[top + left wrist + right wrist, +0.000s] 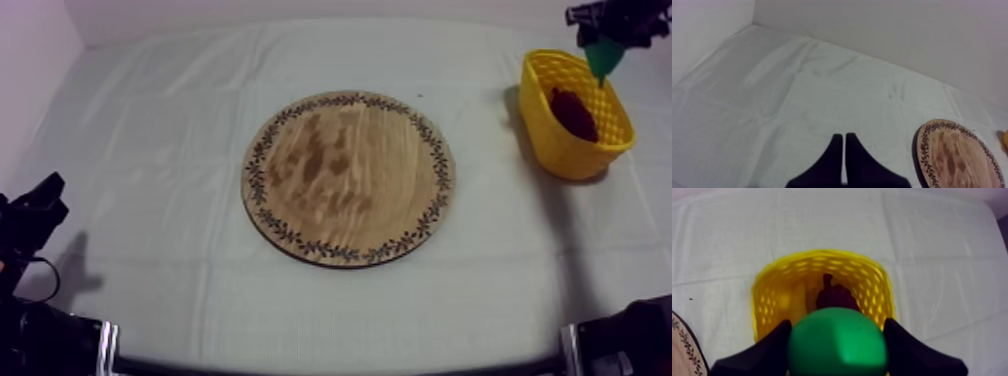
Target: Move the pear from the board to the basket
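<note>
I look down on a table (150, 120) covered edge to edge by a grey-white cloth (480, 290), which is creased in long straight fold lines with a few soft wrinkles. A plain pale back wall (300, 12) rises right behind the far edge. A side wall (30, 60) of the same tone meets it at the corner — both are bare. The light is soft and even, throwing only faint shadows on the cloth.
</note>
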You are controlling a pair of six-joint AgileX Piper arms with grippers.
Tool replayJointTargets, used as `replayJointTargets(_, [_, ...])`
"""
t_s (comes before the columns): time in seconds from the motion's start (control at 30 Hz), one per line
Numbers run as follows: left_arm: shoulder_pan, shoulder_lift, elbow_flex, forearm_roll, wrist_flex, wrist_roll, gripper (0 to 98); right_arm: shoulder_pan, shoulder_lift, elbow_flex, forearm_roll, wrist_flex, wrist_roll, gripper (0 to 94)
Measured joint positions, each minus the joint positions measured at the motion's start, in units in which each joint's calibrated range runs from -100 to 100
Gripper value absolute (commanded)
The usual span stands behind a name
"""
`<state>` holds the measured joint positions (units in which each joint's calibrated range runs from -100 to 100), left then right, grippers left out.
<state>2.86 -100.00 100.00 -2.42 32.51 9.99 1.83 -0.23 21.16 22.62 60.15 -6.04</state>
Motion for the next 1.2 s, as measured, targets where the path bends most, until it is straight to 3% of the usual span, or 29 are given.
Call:
replayJointTargets(0.13, [0.00, 0.00, 0.00, 0.00, 0.00, 0.00, 0.1, -0.02, 1.13, 4.25, -1.30, 0.44, -0.73, 44.4])
replayJointTargets(0.33, [0.00, 0.00, 0.00, 0.00, 0.00, 0.00, 0.1, -0.21, 4.02, 8.24, -2.36, -1.76, -1.61, 69.1])
replayJointTargets(0.47, [0.00, 0.00, 0.00, 0.00, 0.00, 0.00, 0.1, 0.14, 6.49, 6.61, -3.31, -2.20, -1.55, 72.7])
replayJointTargets(0.8, [0.00, 0.00, 0.00, 0.00, 0.00, 0.00, 0.1, 0.57, 7.52, 2.67, -3.86, -4.67, -1.05, 66.9])
replayJointTargets(1.2, [0.00, 0.00, 0.00, 0.00, 0.00, 0.00, 0.1, -3.89, -9.97, 16.97, -2.25, -12.27, -3.41, 52.2])
